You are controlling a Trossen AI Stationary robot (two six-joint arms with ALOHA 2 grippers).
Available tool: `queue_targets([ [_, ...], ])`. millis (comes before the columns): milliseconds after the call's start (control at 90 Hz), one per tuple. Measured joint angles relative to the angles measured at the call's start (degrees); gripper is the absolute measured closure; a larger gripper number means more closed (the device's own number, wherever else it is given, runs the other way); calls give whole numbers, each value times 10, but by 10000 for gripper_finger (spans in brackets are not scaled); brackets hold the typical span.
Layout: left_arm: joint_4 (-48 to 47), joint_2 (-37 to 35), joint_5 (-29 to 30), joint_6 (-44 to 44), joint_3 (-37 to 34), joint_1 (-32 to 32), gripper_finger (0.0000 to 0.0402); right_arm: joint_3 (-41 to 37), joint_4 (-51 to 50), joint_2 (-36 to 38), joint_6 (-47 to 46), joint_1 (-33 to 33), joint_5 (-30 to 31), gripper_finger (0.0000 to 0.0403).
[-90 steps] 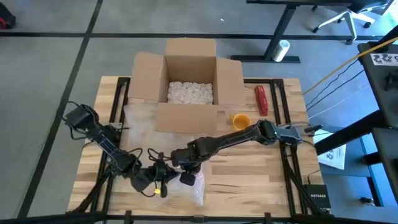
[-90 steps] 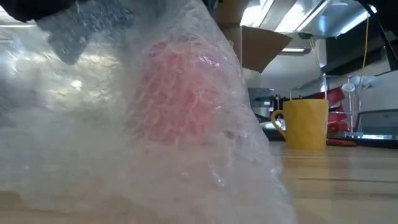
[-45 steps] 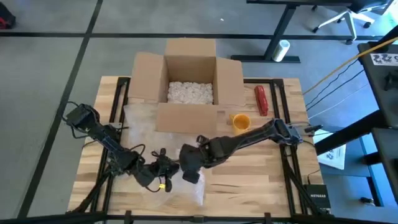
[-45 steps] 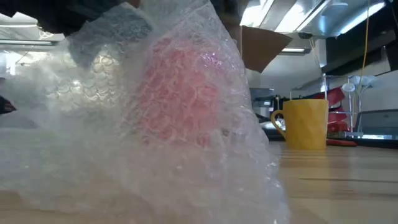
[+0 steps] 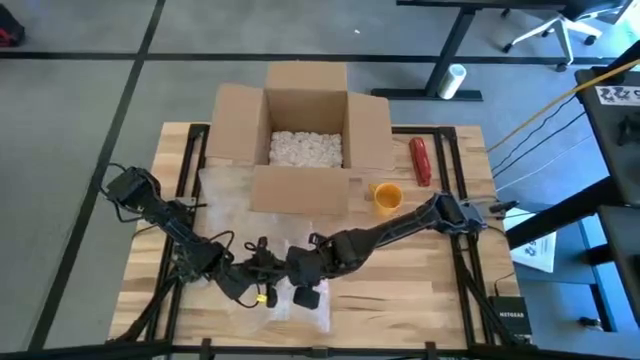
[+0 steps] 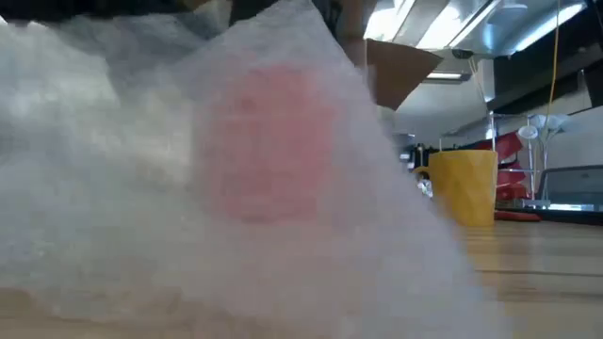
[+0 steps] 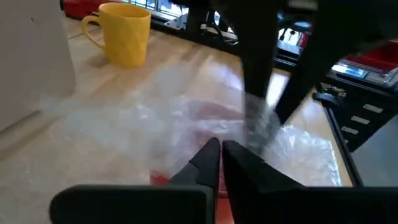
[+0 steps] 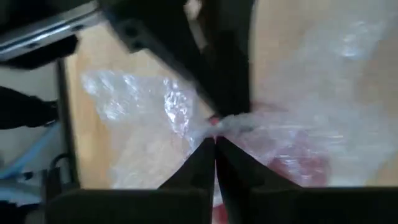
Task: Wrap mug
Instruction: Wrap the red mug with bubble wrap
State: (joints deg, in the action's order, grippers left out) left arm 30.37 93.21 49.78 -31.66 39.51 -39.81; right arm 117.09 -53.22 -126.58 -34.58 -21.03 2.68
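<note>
A red mug [image 6: 273, 141] sits near the table's front edge under a sheet of clear bubble wrap [image 5: 300, 305], which drapes over it and spreads on the table. Through the wrap the mug [image 7: 208, 113] shows as a red blur. My left gripper [image 5: 257, 278] and my right gripper [image 5: 305, 293] meet over the mug, both shut on the wrap. In the right wrist view my right gripper [image 8: 214, 144] is at a bunched ridge of wrap. In the left wrist view my left gripper [image 7: 220, 151] points at the covered mug. My left gripper is shut on the bubble wrap over the mug [image 7: 205, 134], coming level from the table's left; its own fingers hide the place of contact. My right gripper pinches a gathered fold of the wrap [image 8: 239, 123] between its two fingers, from above and from the right. The wrap runs taut from the fold over the mug.
An open cardboard box [image 5: 305, 130] with white packing filler stands at the table's far middle. A yellow mug [image 5: 387, 196] stands right of it, with a red object [image 5: 420, 160] beyond. The near right part of the wooden table [image 5: 410, 290] is bare.
My right gripper has gone a little toward the table's near edge, drawing the bubble wrap with it. In the low view the wrap now reaches farther right and still covers the whole red mug, which has stayed in place.
</note>
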Motion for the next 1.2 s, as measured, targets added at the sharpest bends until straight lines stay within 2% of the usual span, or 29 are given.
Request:
queue_targets([
  [378,1,-30,27,-12,0,-82,402,-74,33,0,-20,36,-44,403],
  [578,-15,-13,16,-104,0,-111,402,-137,119,2,-46,50,-97,403],
  [789,-7,24,-13,-127,17,-98,402,-149,153,4,-61,50,-91,403],
  [989,-5,38,-18,-43,57,-66,402,-135,169,0,-61,50,-87,403],
  [1200,-38,38,6,-33,61,-41,402,-113,110,1,-59,43,-93,403],
])
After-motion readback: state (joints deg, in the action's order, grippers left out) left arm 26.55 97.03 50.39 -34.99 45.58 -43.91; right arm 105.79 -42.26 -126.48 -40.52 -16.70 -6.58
